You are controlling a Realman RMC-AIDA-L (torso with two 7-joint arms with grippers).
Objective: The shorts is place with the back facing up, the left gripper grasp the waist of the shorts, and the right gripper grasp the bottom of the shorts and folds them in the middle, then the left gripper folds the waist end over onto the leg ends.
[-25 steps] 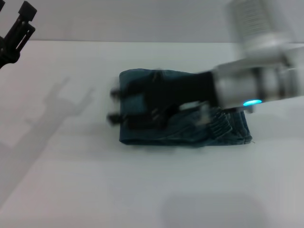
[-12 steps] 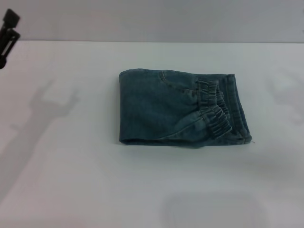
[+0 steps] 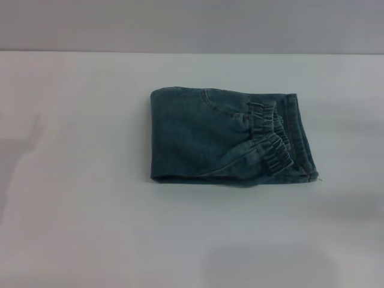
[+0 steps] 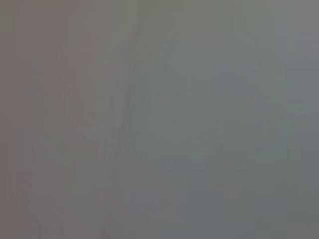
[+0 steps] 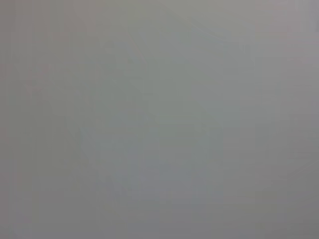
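The shorts [image 3: 210,135] lie folded into a compact blue-green denim rectangle in the middle of the white table [image 3: 78,228]. The ruffled waist of the shorts [image 3: 271,137] rests on top toward the right side, close to the straight leg ends [image 3: 305,144] along the right edge, where a small loose thread sticks out. Neither gripper shows in the head view. Both wrist views show only a plain grey blank surface.
A grey wall [image 3: 192,24] runs behind the table's far edge. Faint shadows fall on the table at the far left and near the front.
The arm with the silver-white wrist that reached over the shorts one second ago has withdrawn out of view. The black claw at the upper left has also left the picture. The shorts stay still.
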